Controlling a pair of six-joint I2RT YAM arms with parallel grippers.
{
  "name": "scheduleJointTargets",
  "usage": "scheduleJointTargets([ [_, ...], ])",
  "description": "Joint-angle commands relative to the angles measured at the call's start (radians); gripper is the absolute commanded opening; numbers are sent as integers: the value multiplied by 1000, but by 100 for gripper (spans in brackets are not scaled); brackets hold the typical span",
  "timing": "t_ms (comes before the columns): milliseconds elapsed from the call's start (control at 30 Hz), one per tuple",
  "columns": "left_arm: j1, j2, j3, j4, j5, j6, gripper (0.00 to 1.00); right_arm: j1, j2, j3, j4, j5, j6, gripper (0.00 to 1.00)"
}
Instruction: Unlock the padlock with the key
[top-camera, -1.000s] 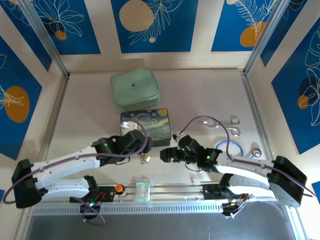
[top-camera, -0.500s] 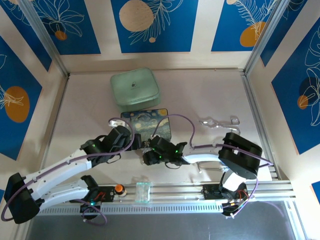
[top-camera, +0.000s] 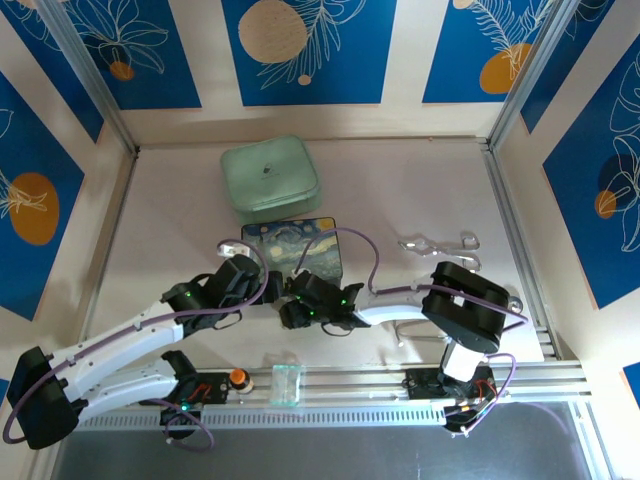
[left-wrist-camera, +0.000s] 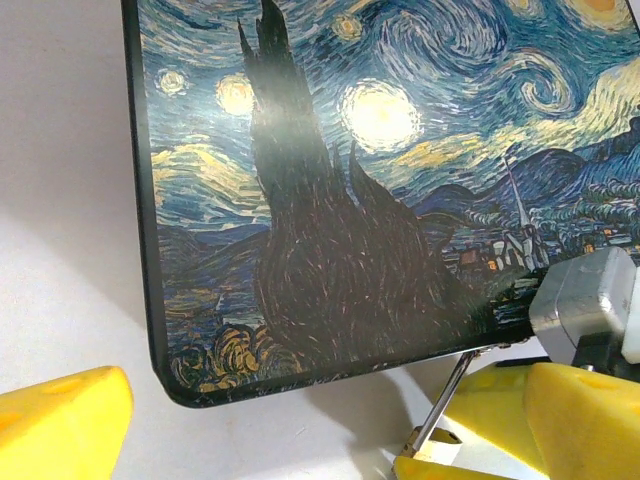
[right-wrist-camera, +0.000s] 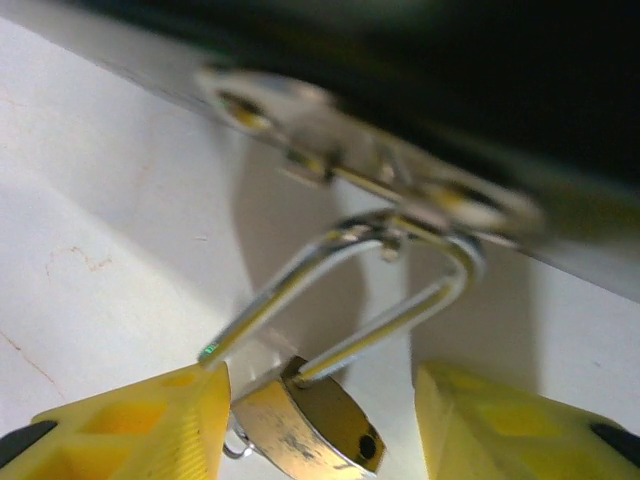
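Note:
The brass padlock (right-wrist-camera: 310, 425) hangs by its silver shackle (right-wrist-camera: 350, 290) from the metal latch (right-wrist-camera: 370, 160) on the front of the painted box (top-camera: 300, 250). One shackle leg enters the body. The other ends beside my right gripper's fingertip. My right gripper (right-wrist-camera: 322, 395) straddles the padlock, open, with a gap on the right side; from above it is at the box's front (top-camera: 290, 303). My left gripper (left-wrist-camera: 320, 435) stands wide open at the box's front-left corner (left-wrist-camera: 175, 370), the shackle (left-wrist-camera: 447, 395) below its fingers. The key is out of view.
A pale green case (top-camera: 270, 178) lies behind the painted box. Bent silver wire pieces (top-camera: 440, 243) lie to the right. A small clear block (top-camera: 287, 383) and an orange knob (top-camera: 238, 377) sit on the front rail. Open tabletop lies far left and far right.
My right arm swung left from the table's right side to the box's front, and its jaws narrowed round the padlock. My left gripper shifted up to the box's corner.

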Motion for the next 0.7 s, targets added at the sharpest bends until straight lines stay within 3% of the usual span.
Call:
scheduleJointTargets([
  [0, 10, -3, -17, 6, 3, -15, 99, 13, 30, 6, -28, -20, 11, 47],
  [200, 12, -27, -25, 1, -7, -18, 99, 10, 1, -55, 13, -47, 52, 34],
  [500, 15, -17, -23, 10, -14, -2, 99, -7, -2, -104, 66, -84, 91, 22],
  [667, 14, 4, 13, 35, -17, 188, 99, -41, -30, -176, 156, -148, 146, 11],
])
